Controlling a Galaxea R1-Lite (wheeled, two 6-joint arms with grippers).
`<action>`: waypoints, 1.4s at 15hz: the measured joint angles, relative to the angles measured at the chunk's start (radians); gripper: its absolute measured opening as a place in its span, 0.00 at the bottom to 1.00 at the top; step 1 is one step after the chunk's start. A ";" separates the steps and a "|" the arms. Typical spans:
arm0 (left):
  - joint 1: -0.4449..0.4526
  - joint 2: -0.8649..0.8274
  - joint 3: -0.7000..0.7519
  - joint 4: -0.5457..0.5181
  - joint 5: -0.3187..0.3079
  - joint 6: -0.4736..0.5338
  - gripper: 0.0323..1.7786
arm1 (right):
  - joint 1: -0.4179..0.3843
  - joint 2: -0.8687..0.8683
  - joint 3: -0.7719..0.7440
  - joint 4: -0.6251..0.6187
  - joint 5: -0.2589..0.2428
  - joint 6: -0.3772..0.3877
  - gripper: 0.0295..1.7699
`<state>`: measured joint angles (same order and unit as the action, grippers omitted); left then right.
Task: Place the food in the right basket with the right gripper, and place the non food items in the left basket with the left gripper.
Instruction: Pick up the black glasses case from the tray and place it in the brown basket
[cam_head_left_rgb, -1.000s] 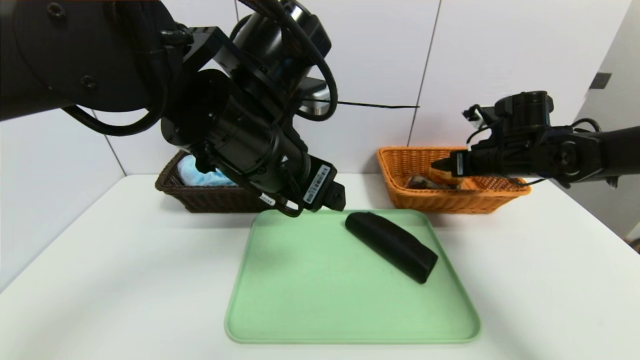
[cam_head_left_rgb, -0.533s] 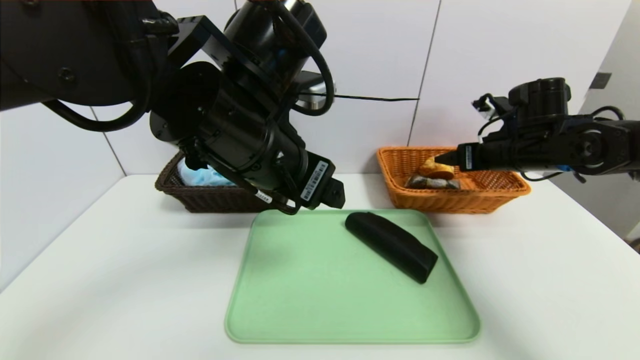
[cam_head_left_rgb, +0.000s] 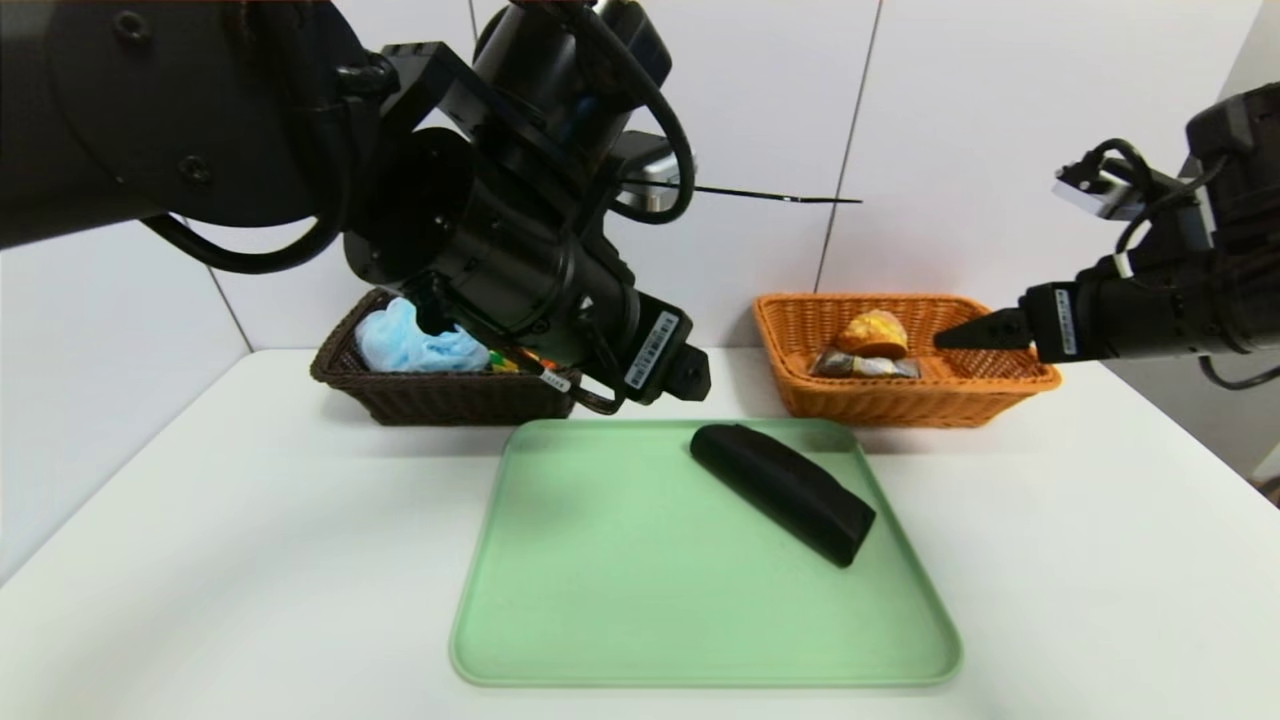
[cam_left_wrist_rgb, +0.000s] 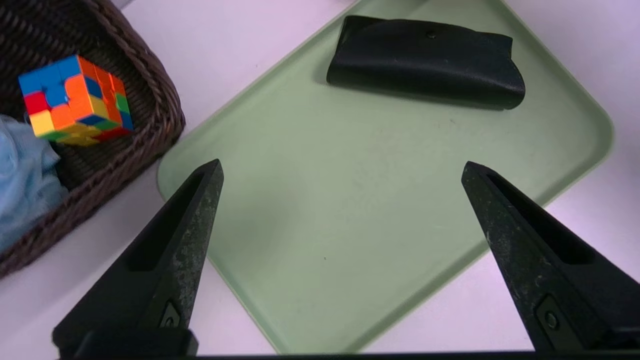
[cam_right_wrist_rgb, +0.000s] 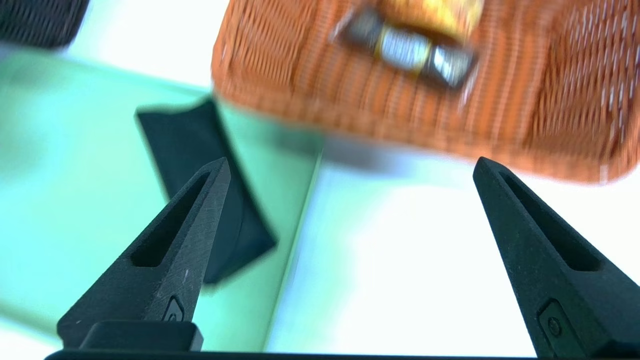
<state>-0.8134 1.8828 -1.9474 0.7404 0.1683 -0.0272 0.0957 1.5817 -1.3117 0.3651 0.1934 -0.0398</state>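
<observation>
Where left arm (cam_head_left_rgb: 420, 220) blocks, left basket (cam_head_left_rgb: 400, 395) partly hidden, cube (cam_left_wrist_rgb: 75, 100) barely seen.

Pale green tray (cam_head_left_rgb: 620, 600) on white table (cam_head_left_rgb: 200, 560), white panelled wall (cam_head_left_rgb: 1000, 130)

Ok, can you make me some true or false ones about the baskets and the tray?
1. The black pouch lies on the green tray. True.
2. The puzzle cube sits in the orange basket. False: it is in the dark brown basket.
3. The bun is in the orange basket. True.
4. The left gripper holds the blue bath pouf. False: it is open and empty.
5. The right gripper is open. True.
</observation>
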 joint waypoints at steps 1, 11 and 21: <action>0.001 0.011 -0.002 -0.030 -0.009 0.044 0.95 | 0.000 -0.045 0.021 0.044 0.006 -0.001 0.95; 0.062 0.109 -0.016 -0.177 -0.489 0.365 0.95 | 0.004 -0.328 0.182 0.280 0.064 -0.008 0.96; 0.062 0.309 -0.025 -0.359 -0.643 0.558 0.95 | 0.009 -0.427 0.243 0.320 0.084 -0.003 0.96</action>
<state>-0.7515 2.1913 -1.9728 0.3815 -0.4751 0.5304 0.1049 1.1545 -1.0683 0.6853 0.2779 -0.0428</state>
